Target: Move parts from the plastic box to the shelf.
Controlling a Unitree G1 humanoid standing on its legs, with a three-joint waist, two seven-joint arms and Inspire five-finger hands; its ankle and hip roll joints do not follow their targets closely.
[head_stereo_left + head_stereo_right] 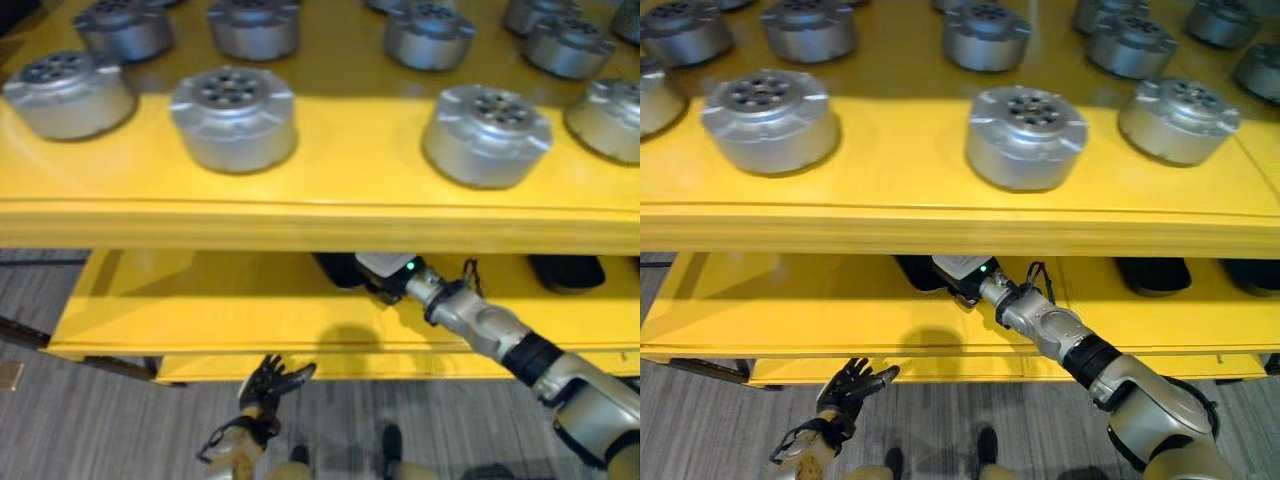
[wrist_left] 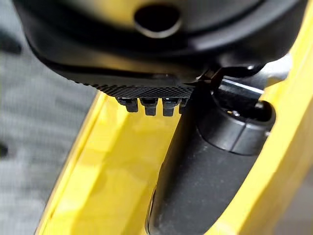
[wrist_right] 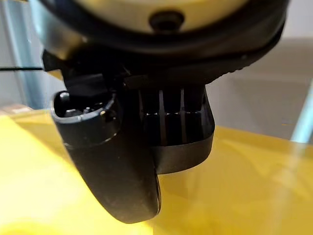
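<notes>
Left eye view: round silver metal parts (image 1: 233, 117) stand in rows along the yellow metal shelf's (image 1: 330, 205) top level, near its front edge. The right hand (image 3: 146, 147) reaches onto the lower level, fingers closed. The left hand (image 1: 268, 382) hangs below the shelf's front edge, fingers spread.

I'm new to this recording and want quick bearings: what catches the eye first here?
Round silver parts stand in rows on the top board of a bright yellow shelf. Beneath it, the right hand reaches in over the lower board, its fingers hidden. The left hand hangs open over the grey floor in front.
</notes>
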